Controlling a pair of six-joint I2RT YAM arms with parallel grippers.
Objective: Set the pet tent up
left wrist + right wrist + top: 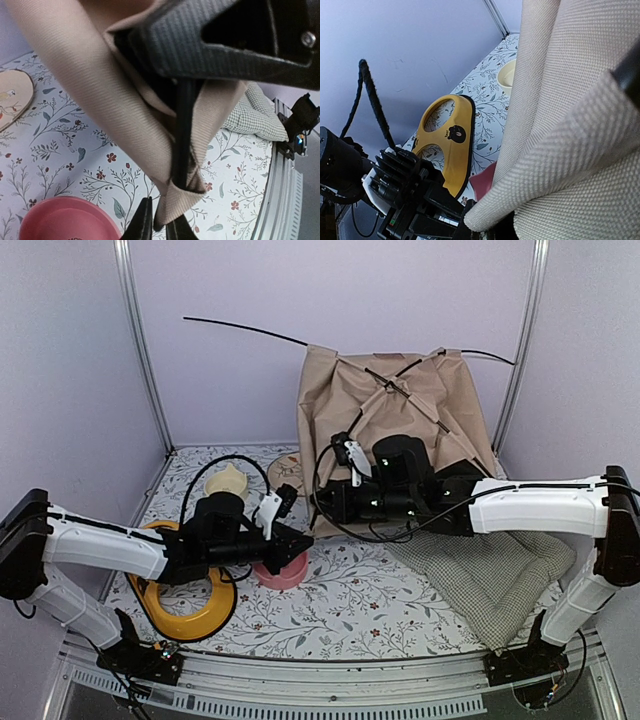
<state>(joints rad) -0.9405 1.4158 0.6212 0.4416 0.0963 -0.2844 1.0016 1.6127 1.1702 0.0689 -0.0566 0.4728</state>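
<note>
One pink bowl (285, 578) — seemingly near pet tent (400, 405)

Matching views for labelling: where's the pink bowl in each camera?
Top external: pink bowl left of centre, on the floral cloth in front of the tent, partly covered by the left arm.
Left wrist: bowl in the bottom-left corner, cut off by the frame.
Right wrist: a pink sliver low centre, beside the yellow stand.
Shared landmark: beige tent fabric.

The table (380, 612) has a white top printed with small flowers and leaves. Behind the table and at both its sides stand plain lilac walls (230, 390). Two metal posts (143, 350) rise at its back corners.
</note>
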